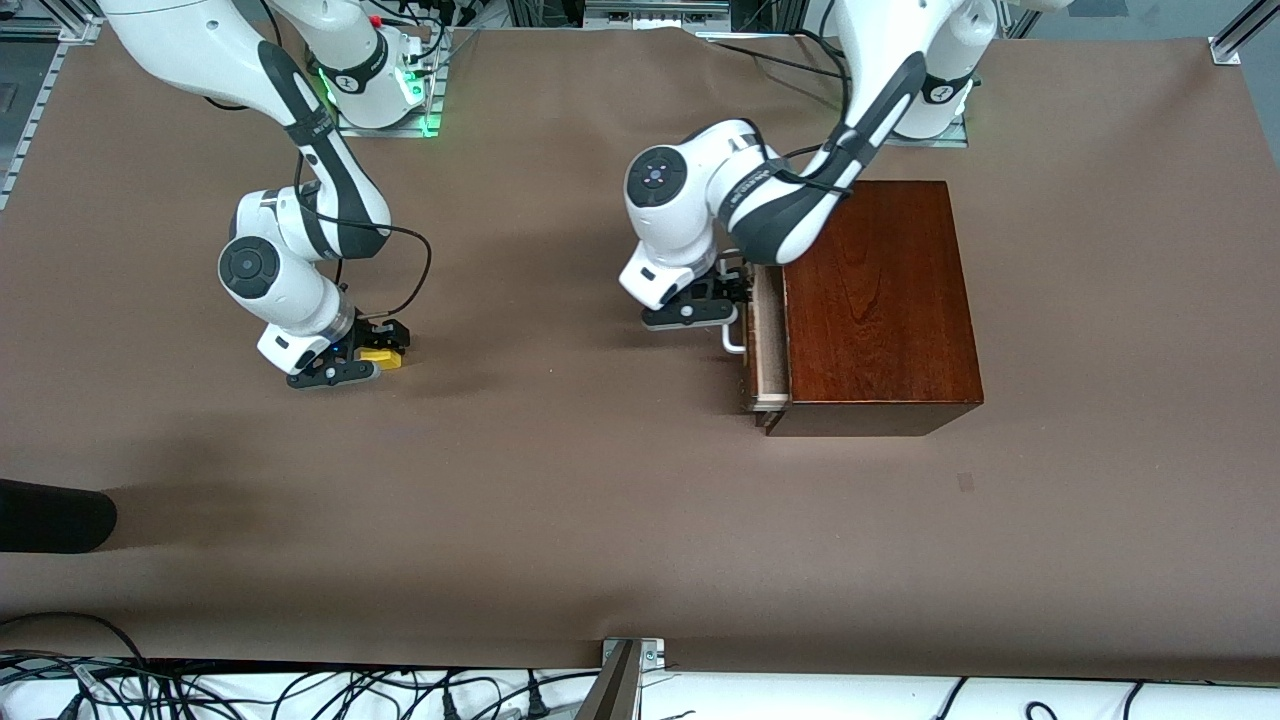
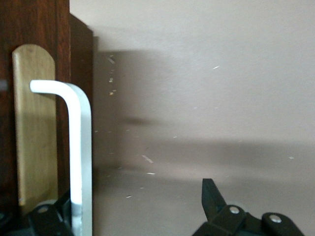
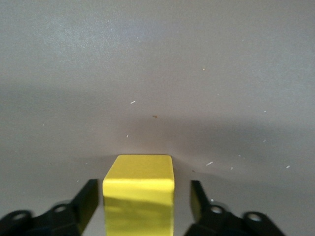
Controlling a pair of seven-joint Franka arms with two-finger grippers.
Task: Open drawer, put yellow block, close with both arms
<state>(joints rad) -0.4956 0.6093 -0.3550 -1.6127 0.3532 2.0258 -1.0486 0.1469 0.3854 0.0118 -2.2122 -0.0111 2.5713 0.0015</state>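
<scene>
The mahogany box (image 1: 880,300) stands toward the left arm's end of the table. Its drawer (image 1: 768,345) is pulled out a little, showing pale wood. My left gripper (image 1: 715,305) is open at the white handle (image 1: 733,340); in the left wrist view the handle (image 2: 81,147) stands between the jaws, close to one finger (image 2: 49,216), with my left gripper (image 2: 134,192) not closed on it. The yellow block (image 1: 382,356) rests on the table toward the right arm's end. My right gripper (image 1: 360,362) is open around it, and the right wrist view shows gaps on both sides of the block (image 3: 139,196).
A dark rounded object (image 1: 50,515) lies at the table's edge toward the right arm's end, nearer to the front camera. A metal bracket (image 1: 625,670) and cables (image 1: 300,690) run along the near edge. Brown table surface (image 1: 560,450) lies between block and box.
</scene>
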